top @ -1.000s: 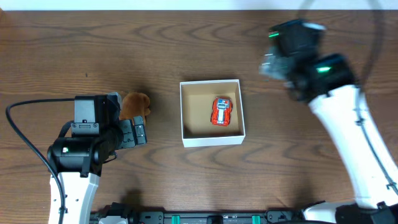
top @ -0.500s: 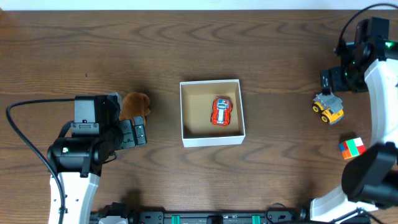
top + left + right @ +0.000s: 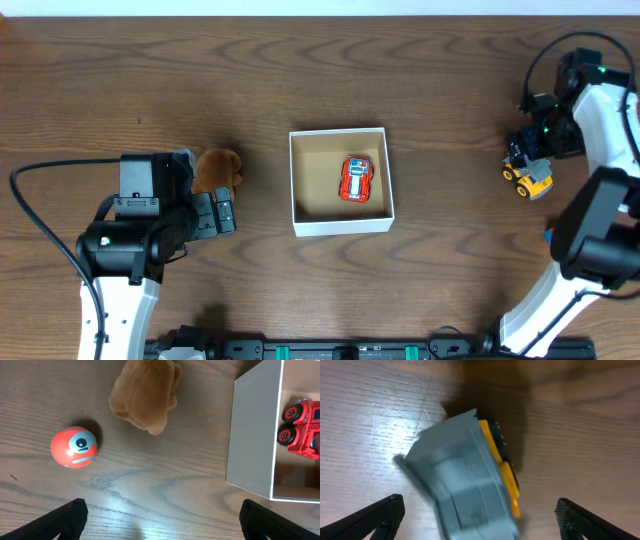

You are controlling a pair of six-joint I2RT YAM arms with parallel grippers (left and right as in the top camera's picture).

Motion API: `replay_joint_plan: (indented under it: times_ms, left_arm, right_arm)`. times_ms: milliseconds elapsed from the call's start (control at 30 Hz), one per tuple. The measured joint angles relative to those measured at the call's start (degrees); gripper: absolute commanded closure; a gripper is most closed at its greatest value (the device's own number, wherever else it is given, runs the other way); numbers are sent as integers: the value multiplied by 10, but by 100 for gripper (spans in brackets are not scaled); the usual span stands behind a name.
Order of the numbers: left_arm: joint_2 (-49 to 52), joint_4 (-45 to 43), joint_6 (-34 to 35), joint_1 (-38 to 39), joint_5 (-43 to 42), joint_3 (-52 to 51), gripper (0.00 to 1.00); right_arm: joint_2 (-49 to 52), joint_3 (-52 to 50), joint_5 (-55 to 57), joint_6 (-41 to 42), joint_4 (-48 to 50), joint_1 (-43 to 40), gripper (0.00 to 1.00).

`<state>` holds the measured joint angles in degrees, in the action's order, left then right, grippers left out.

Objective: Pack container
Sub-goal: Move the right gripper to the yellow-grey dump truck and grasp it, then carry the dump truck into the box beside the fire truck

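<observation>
Box (image 3: 341, 226) mid-desk, red car (image 3: 355, 179) inside. L gripper (image 3: 160, 517) near left edge, fingers apart, empty. R gripper (image 3: 480, 519) over truck (image 3: 465, 485), right edge, fingers apart.

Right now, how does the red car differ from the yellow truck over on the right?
The red car is red with white markings; the yellow truck is yellow with a grey bed. The red car lies inside the container; the yellow truck stands outside it on the table. Both are small wheeled toys.
</observation>
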<state>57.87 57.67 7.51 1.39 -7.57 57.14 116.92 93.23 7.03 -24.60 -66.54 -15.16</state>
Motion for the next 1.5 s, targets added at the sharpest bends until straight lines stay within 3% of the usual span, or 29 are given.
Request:
replay_joint_plan:
  times_ms: [67,133,300,600,700,867,1000,1100,1500]
  left_arm:
    - [0,0,0,0,0,0,2]
    - [0,0,0,0,0,0,2]
    - [0,0,0,0,0,0,2]
    - [0,0,0,0,0,0,2]
    - [0,0,0,0,0,0,2]
    - [0,0,0,0,0,0,2]
    - [0,0,0,0,0,0,2]
    - [0,0,0,0,0,0,2]
    - [0,0,0,0,0,0,2]
  right_arm:
    - [15,0,0,-1,2,0,2]
    - [26,0,0,-3,5,0,10]
    - [31,-1,-11,-9,9,0,47]
    - [31,-1,-21,-5,11,0,66]
    - [31,-1,-23,4,16,0,83]
    - [29,-1,-25,35,26,1,84]
    - [7,-2,-26,77,35,13,99]
    - [-39,-4,-29,116,32,36,99]
    - [-284,-4,-47,325,38,271,99]
